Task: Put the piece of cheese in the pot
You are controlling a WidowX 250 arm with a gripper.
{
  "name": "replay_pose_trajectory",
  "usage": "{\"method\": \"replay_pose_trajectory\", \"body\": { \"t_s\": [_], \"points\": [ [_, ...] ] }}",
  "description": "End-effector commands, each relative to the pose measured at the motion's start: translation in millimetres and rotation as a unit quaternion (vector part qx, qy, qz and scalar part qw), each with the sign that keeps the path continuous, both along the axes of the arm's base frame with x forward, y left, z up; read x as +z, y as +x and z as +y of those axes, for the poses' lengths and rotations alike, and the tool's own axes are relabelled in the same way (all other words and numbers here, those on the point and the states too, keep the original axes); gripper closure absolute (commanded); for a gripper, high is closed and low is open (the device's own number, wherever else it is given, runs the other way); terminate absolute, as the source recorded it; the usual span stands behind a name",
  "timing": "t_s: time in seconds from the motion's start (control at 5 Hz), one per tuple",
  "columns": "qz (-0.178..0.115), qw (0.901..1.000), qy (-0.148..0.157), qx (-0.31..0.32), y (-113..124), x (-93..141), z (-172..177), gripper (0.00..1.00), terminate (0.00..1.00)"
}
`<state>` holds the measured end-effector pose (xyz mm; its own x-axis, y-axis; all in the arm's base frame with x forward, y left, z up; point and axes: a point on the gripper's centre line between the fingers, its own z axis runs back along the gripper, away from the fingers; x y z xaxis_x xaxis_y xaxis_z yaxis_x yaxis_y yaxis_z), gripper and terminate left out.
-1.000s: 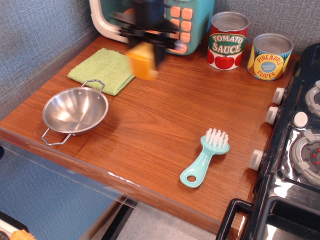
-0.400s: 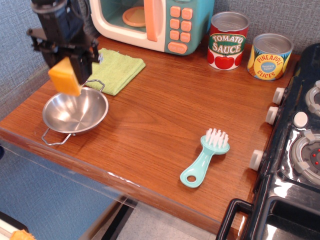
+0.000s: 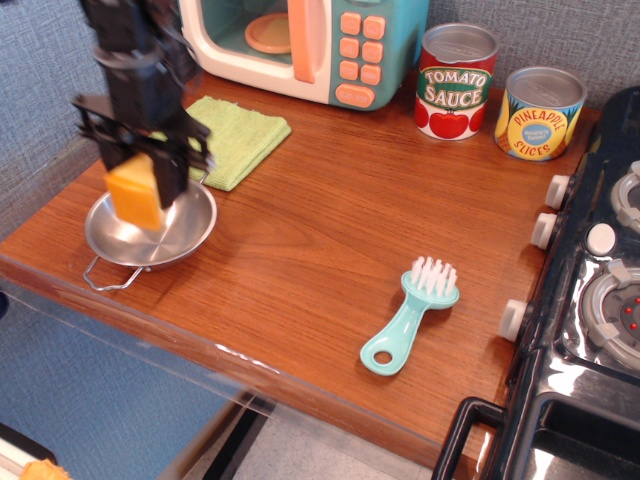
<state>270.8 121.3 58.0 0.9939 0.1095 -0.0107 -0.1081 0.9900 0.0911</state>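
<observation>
At the left of the frame the black claw (image 3: 140, 165) is clamped on the orange toy cheese wedge (image 3: 135, 197), held over the shallow shiny steel pot (image 3: 150, 225) — whether it touches the bowl is unclear. Let go off-centre, the wedge could clip the rim and tip the light pot. The brown wooden surface (image 3: 320, 240) meets a grey wall.

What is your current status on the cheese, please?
Hand shut on the piece of cheese. Cheese low over the pot, not released. Green cloth just behind the pot; nothing blocking.
</observation>
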Motion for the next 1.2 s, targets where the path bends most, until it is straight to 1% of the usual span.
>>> {"method": "replay_pose_trajectory", "body": {
  "t_s": [0.0, 0.2, 0.4, 0.6, 0.8, 1.0],
  "points": [
    [0.013, 0.9995, 0.028, -0.005, 3.3, 11.0, -1.4, 0.0, 0.0],
    [0.005, 0.9998, 0.021, -0.001, 2.0, 12.6, 0.4, 0.0, 0.0],
    [-0.016, 0.9998, 0.006, -0.006, 0.6, 18.8, 0.8, 0.0, 0.0],
    [-0.108, 0.9908, -0.053, -0.063, 1.8, 50.0, -13.4, 0.0, 0.0],
    [-0.121, 0.9867, -0.072, -0.081, 1.3, 51.7, -20.1, 0.0, 0.0],
    [-0.12, 0.9865, -0.068, -0.088, 3.0, 50.1, -21.9, 0.0, 0.0]
  ]
}}
